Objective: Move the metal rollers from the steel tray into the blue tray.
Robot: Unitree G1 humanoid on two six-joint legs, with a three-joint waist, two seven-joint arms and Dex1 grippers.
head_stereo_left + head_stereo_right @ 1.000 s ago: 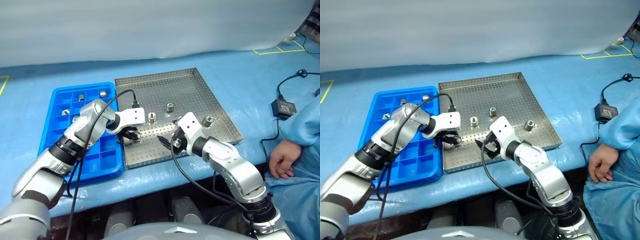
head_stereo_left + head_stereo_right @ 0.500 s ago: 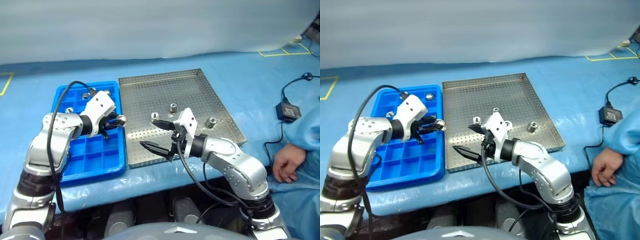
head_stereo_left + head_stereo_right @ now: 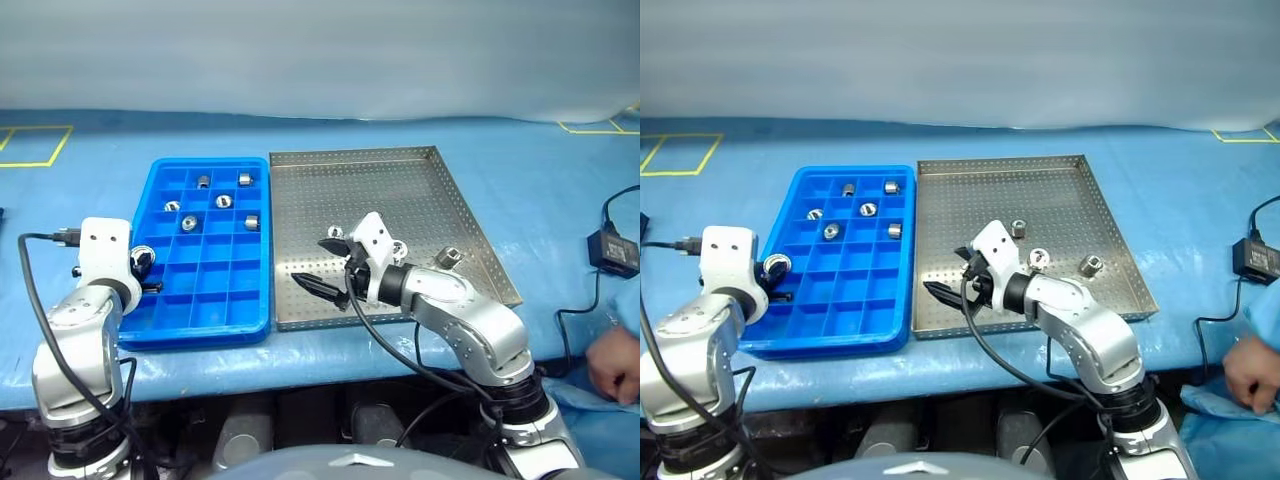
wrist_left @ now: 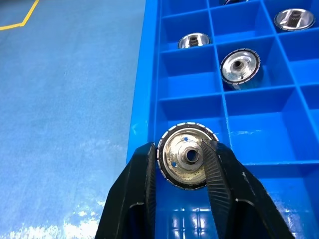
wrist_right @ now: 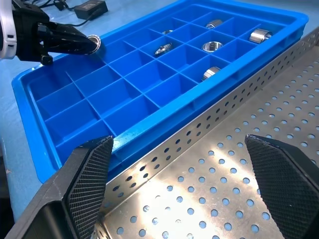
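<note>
Since the earlier frames, the left gripper (image 4: pixel 179 164) has been swung from the steel tray (image 3: pixel 400 170) across to the outer left edge of the blue tray (image 3: pixel 160 335), carrying one roller with it, while the right gripper (image 3: pixel 325 265) has been kept wide open and raised slightly over the near left part of the steel tray. Largest of the concerns is the placement itself: the held roller (image 4: pixel 186 156) is pinched on its knurled rim between the left fingers (image 4: pixel 142 184) and sits over a compartment just inside the blue tray's left wall, so a release any farther left could be expected to send it onto the rim and out onto the blue table cover (image 3: pixel 90 150). A second risk is posed by the grip: the roller is held only by two narrow contact lines, and it could be rotated or slipped if the wrist is turned further. Less serious is the right gripper, whose fingers are spread wide and empty just above the perforated floor; the two rollers (image 3: pixel 1038 259) beside it, and a third (image 3: pixel 1091 265) farther right, could be knocked and rolled if it is lowered off-centre. Six rollers (image 3: pixel 222 201) already lie in far compartments, well apart from both grippers, and are judged unlikely to be disturbed.
</note>
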